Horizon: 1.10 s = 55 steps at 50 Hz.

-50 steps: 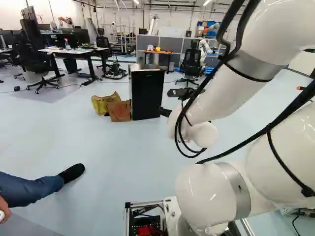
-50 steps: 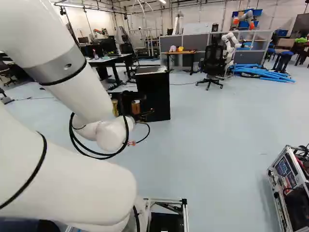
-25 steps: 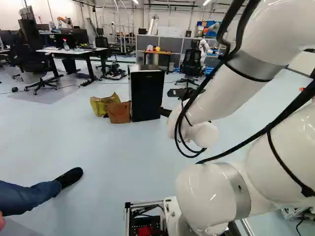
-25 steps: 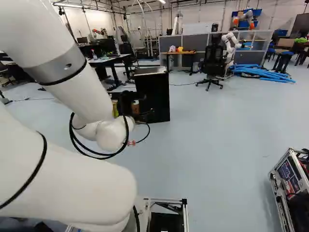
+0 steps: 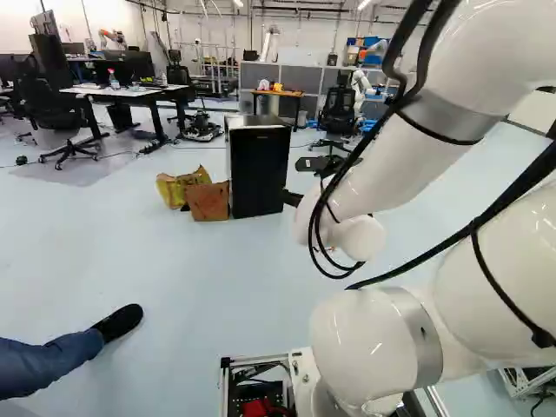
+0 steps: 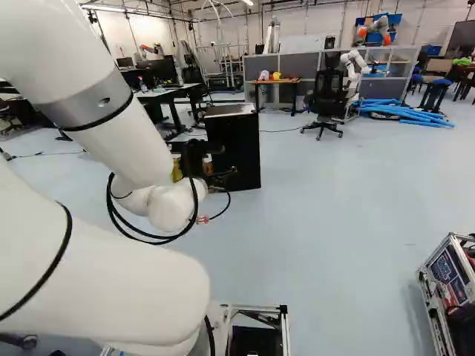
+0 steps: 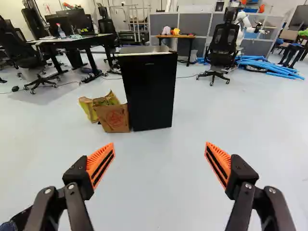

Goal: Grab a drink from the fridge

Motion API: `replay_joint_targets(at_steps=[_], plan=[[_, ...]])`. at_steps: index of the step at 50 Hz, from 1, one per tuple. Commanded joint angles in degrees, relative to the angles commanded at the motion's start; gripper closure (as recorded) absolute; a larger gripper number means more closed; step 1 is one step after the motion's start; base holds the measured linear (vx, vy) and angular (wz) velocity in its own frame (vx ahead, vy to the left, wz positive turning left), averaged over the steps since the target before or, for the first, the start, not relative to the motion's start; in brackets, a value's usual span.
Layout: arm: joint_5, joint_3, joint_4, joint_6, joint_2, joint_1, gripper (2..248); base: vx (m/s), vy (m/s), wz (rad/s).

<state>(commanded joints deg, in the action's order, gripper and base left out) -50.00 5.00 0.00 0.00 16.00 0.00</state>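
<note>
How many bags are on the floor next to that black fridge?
2 that I can see: a brown bag right beside the fridge, and a yellow bag partly behind the brown one. More could be hidden behind them.

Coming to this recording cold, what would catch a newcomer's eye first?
Probably the big white arm, filling much of the left base view's right side. Next, the black fridge, standing on the floor ahead with crumpled bags beside it. In the wrist view, the open hand stands out for its bright orange pads.
</note>
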Motion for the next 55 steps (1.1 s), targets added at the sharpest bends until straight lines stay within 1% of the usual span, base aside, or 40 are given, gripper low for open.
replay_joint_targets(at_steps=[25, 55], plan=[[0.0, 0.0, 0.0, 0.0, 0.0, 0.0, 3, 0.098, 0.01, 0.014], [0.0, 0.0, 0.0, 0.0, 0.0, 0.0, 3, 0.097, 0.048, 0.113]])
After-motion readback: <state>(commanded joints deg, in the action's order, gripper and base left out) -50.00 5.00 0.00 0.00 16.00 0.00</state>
